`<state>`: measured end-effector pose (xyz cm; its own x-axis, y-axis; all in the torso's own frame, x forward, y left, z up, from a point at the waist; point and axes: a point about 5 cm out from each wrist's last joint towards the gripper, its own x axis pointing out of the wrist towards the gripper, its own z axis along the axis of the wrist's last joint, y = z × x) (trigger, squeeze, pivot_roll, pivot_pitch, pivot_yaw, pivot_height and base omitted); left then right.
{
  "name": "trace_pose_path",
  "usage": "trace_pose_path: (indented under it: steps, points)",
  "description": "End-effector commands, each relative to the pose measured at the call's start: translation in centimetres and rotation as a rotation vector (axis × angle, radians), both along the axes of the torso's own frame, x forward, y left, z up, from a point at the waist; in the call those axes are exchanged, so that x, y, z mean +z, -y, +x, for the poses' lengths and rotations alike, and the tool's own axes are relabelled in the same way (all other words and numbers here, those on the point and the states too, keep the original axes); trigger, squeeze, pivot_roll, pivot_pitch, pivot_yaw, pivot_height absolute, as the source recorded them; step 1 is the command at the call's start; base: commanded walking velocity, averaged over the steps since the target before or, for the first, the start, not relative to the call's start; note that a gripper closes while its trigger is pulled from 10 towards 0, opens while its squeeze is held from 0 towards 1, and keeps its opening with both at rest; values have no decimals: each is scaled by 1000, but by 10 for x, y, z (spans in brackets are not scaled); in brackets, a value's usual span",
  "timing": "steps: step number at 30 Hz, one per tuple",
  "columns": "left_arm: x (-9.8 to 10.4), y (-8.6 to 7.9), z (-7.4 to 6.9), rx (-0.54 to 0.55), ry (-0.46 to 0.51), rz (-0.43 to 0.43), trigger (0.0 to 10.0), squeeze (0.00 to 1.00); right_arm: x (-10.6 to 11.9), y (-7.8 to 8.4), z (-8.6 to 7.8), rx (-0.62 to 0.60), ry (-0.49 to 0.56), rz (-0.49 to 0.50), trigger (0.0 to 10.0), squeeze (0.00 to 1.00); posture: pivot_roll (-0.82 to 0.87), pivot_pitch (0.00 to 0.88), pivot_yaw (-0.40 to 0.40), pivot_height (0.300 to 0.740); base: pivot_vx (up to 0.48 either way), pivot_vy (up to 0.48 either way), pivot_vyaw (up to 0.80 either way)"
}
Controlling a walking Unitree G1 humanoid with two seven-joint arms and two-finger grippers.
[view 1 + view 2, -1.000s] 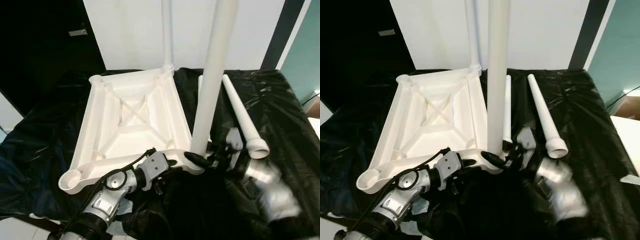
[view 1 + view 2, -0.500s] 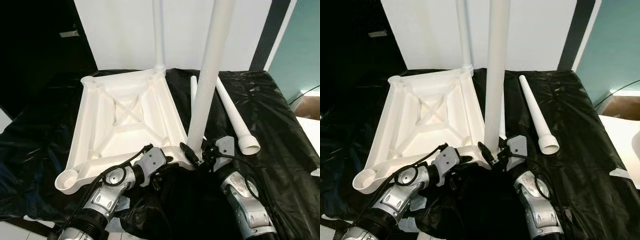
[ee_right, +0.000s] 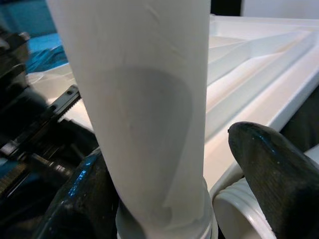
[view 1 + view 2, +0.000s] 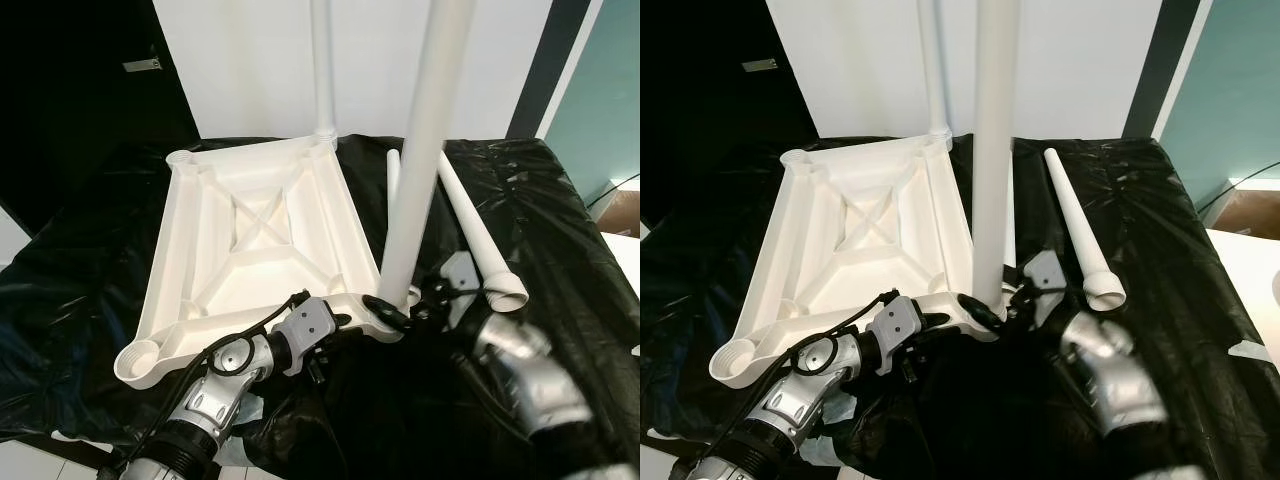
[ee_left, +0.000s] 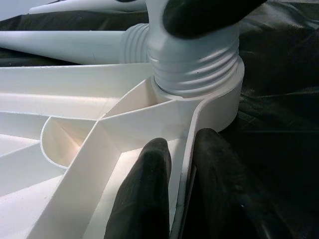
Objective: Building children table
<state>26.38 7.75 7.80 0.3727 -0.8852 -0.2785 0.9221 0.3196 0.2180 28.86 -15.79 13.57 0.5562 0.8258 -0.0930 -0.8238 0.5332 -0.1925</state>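
Observation:
The white table top (image 4: pixel 260 250) lies upside down on a black sheet. One white leg (image 4: pixel 322 60) stands in its far corner socket. A second leg (image 4: pixel 420 150) stands upright in the near right socket (image 5: pixel 199 84). My right gripper (image 4: pixel 395 312) is open around this leg's base: one finger (image 3: pixel 84 199) touches it and the other finger (image 3: pixel 274 169) stands a little apart. My left gripper (image 4: pixel 335 325) is shut on the table top's near rim (image 5: pixel 184 149), one finger on each side of the thin wall. Two loose legs (image 4: pixel 480 230), (image 4: pixel 392 170) lie on the sheet to the right.
The black sheet (image 4: pixel 90 290) covers the whole work surface, with a white wall (image 4: pixel 250 70) behind it. A dark doorway (image 4: pixel 70 100) is at the far left and a teal wall (image 4: pixel 600 90) at the far right. Pale floor shows at the right edge (image 4: pixel 625 250).
My right arm has swung out to the right around the leg's base and is blurred. The left gripper has kept its hold on the rim. The camera has shifted slightly.

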Motion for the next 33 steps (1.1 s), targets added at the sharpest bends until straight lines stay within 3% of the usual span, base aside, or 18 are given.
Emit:
trace_pose_path:
  steps: [1,2,10,17,18,19,21,23,24,25,27,33]
  points:
    - [-28,-5,-17,-37,-125,79,10000,0,-4,16,3,48,-55,-79,7373,0,43,0,39,740,0,0,0]
    - [-28,-4,-17,-37,-123,77,10000,0,-3,17,3,116,-78,-107,0,0,48,0,37,740,0,0,0]
    - [-26,-3,-16,-25,-119,61,10000,0,1,24,9,180,-119,-173,0,0,56,0,33,740,0,0,0]
    - [-26,-4,-16,-24,-119,65,10000,0,-4,22,4,149,-140,-95,0,0,51,0,34,740,0,0,0]
    - [-25,-3,-15,-26,-118,65,10000,0,-7,17,1,80,-120,-18,0,0,51,0,34,740,0,0,0]
    - [-25,-3,-15,-26,-118,65,10000,0,-7,17,1,80,-120,-18,0,0,51,0,34,740,0,0,0]
    - [-25,-3,-15,-28,-116,65,10000,0,-19,6,-8,-92,-97,98,0,0,49,0,36,740,0,0,0]
    - [-25,-3,-15,-28,-116,65,10000,0,-19,6,-8,-92,-97,98,0,0,49,0,36,740,0,0,0]
    - [-25,-3,-15,-27,-116,66,10000,0,-28,13,-9,-503,-7,157,0,0,56,0,31,740,0,0,0]
    - [-25,-3,-15,-27,-116,66,10000,0,-28,13,-9,-503,-7,157,0,0,56,0,31,740,0,0,0]
    - [-25,-4,-15,-22,-116,64,10000,0,-38,16,-22,-654,21,163,0,0,55,0,35,740,0,0,0]
    - [-26,-5,-17,-29,-123,70,10000,0,-46,10,-33,-664,-10,170,0,0,45,0,45,740,0,0,0]
